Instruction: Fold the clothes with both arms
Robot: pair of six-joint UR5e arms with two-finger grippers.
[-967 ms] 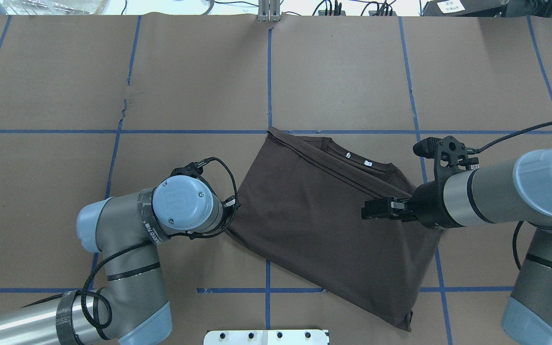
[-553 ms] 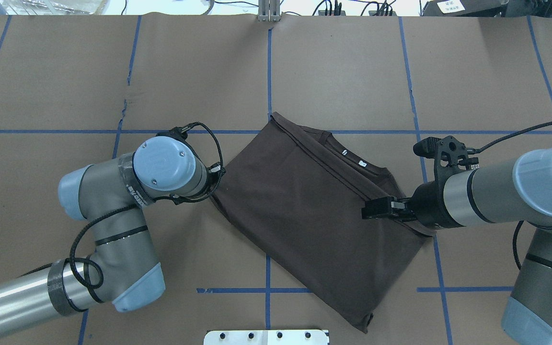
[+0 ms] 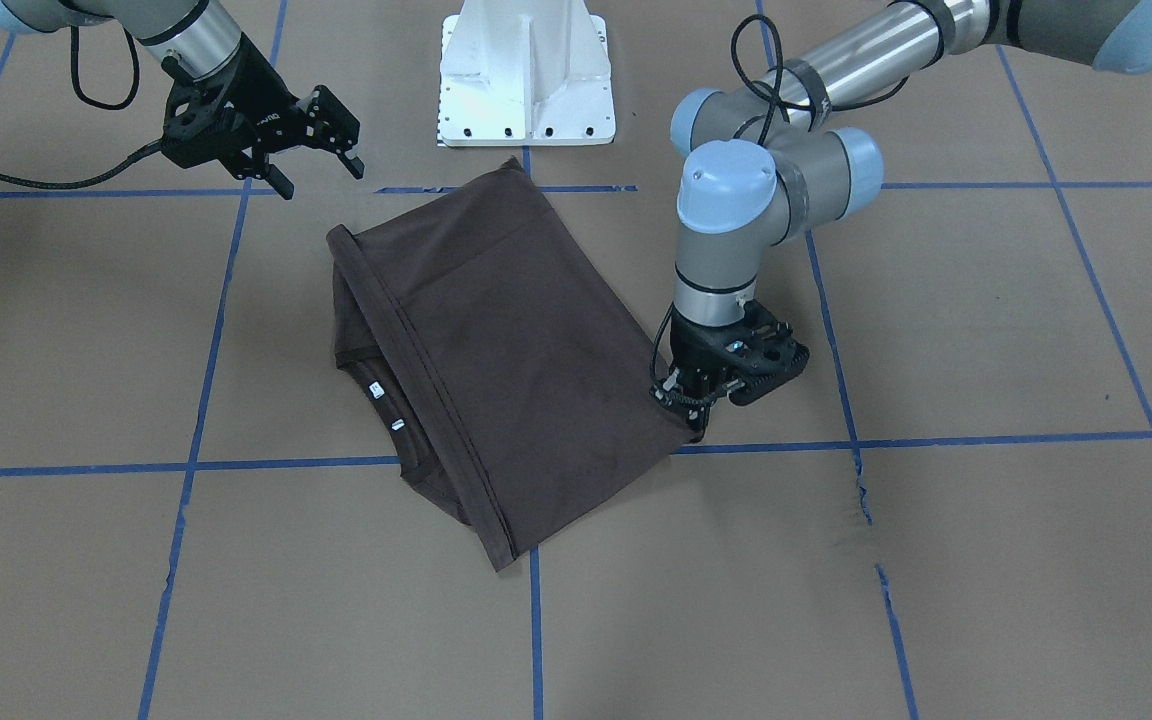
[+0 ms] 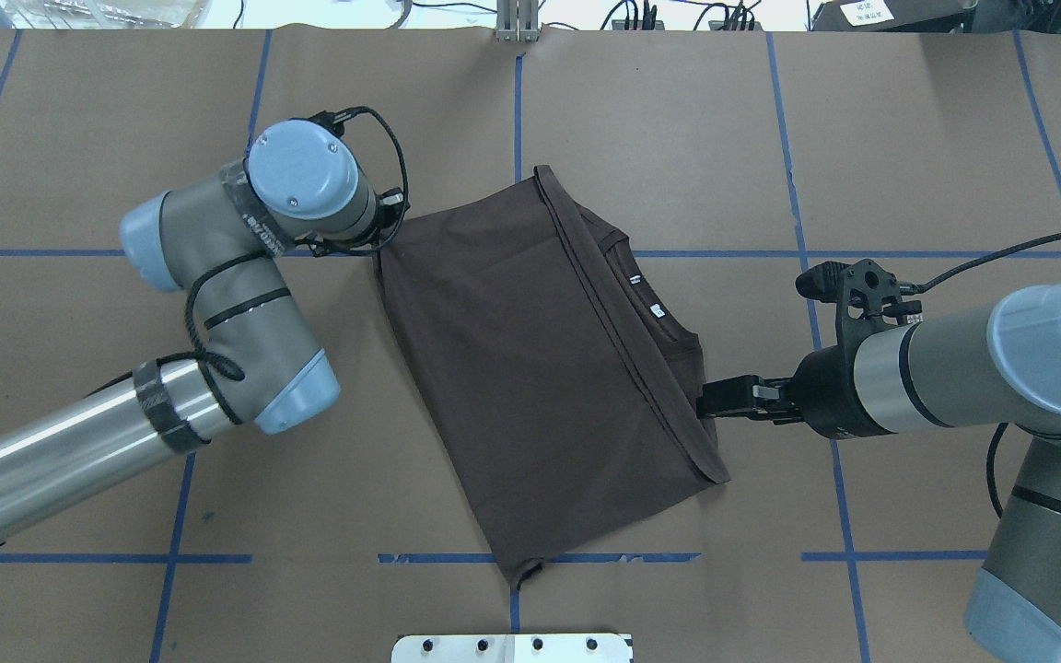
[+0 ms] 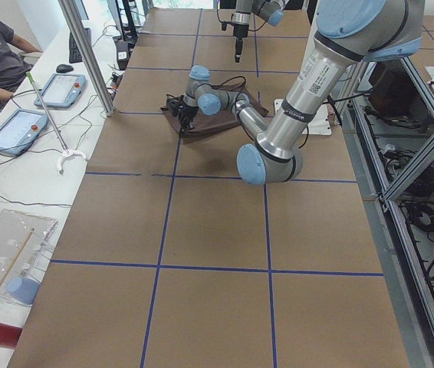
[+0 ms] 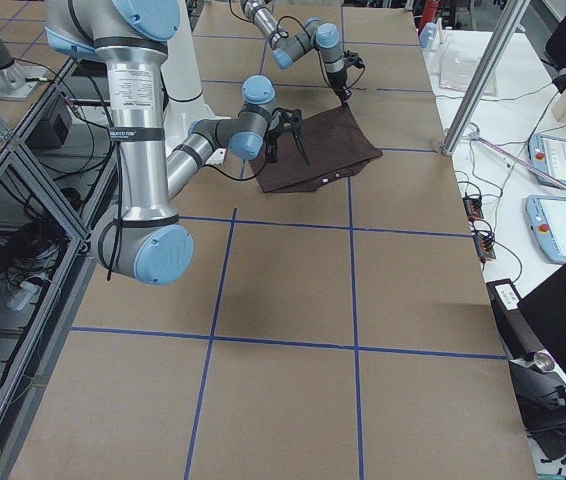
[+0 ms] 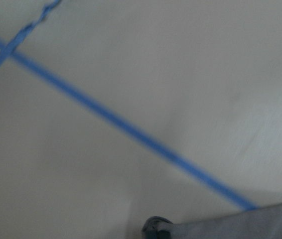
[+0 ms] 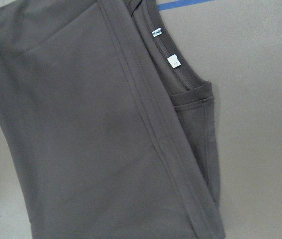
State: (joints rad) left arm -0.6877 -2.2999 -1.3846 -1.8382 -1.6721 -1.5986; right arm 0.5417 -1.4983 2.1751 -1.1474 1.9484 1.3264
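- T-shirt (image 4: 540,368): thin, limp knit, probably light and floppy; best taken at corners or hem.
- Left gripper (image 3: 696,415): pinching the far left corner.
- Right gripper (image 3: 319,172): fingers spread, empty.

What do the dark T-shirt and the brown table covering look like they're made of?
T-shirt: thin matte knit, probably cotton jersey; it lies limp, with stitched hems and a ribbed collar. Table covering: matte brown paper, likely kraft; a ragged tear shows along a blue tape line.
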